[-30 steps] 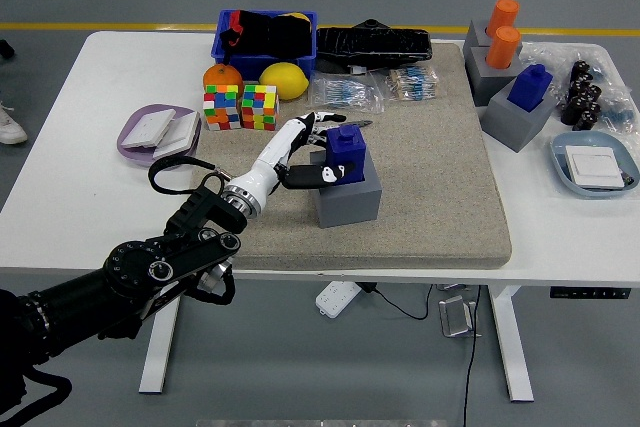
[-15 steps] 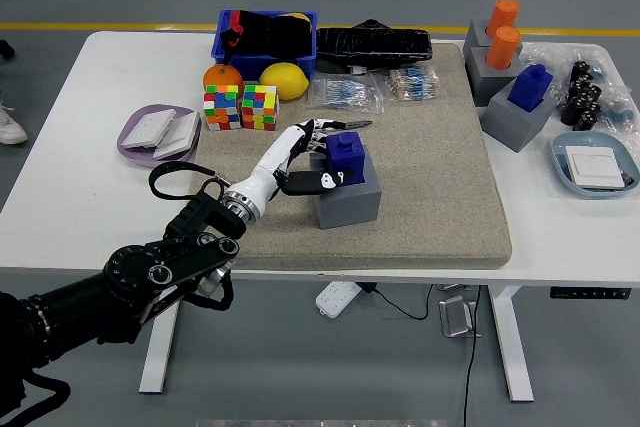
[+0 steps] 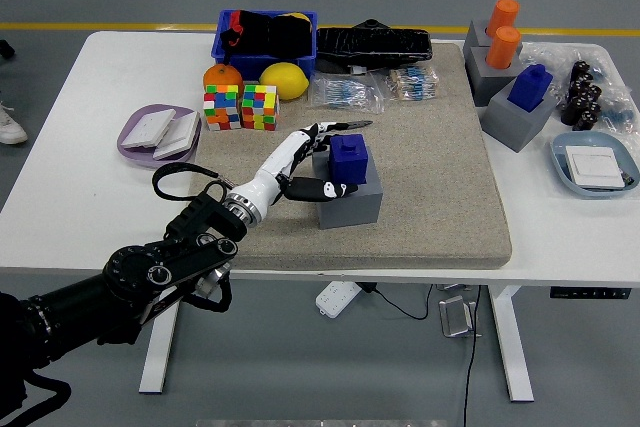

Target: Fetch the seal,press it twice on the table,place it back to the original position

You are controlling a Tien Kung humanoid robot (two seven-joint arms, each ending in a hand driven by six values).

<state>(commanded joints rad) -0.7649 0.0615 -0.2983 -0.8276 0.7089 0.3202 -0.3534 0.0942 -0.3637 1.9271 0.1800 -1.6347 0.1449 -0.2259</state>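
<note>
A blue seal (image 3: pixel 349 158) stands upright in a grey block holder (image 3: pixel 348 197) on the grey mat (image 3: pixel 440 197) at the table's middle. My left hand (image 3: pixel 318 157) reaches in from the lower left and lies against the seal's left side. Its fingers (image 3: pixel 335 129) are spread behind the seal and its thumb (image 3: pixel 325 189) lies across the holder's front left. It does not close on the seal. The right arm is out of view.
Two colour cubes (image 3: pixel 241 107), an orange (image 3: pixel 221 75), a lemon (image 3: pixel 283 80) and a blue bin (image 3: pixel 264 37) stand behind the hand. A purple dish (image 3: pixel 157 133) sits at left. More seals in grey holders (image 3: pixel 516 107) and a blue tray (image 3: pixel 596 164) stand at right.
My left hand has let go of the blue seal and opened. The seal stays seated in its grey holder.
</note>
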